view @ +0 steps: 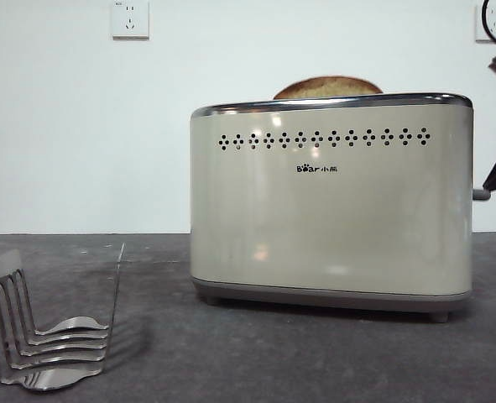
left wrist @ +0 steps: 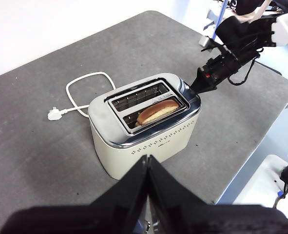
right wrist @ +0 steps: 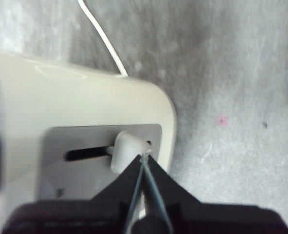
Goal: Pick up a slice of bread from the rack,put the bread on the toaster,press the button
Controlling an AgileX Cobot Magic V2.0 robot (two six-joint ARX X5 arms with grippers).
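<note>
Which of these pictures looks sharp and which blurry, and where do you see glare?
Front view: sharp; soft glare patches on the boxy cream-beige toaster, and the shiny silver metal rack casts a shadow on the grey table. Left wrist view: fairly clear, with the shut left gripper dark and soft. Right wrist view: blurry throughout, including the small grey lever button.

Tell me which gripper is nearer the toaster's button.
Right. The right gripper, jaws shut, has its tip against the button at the toaster's narrow end. The left gripper, jaws shut, hangs high above the table, off the toaster's long side, well away from the button.
</note>
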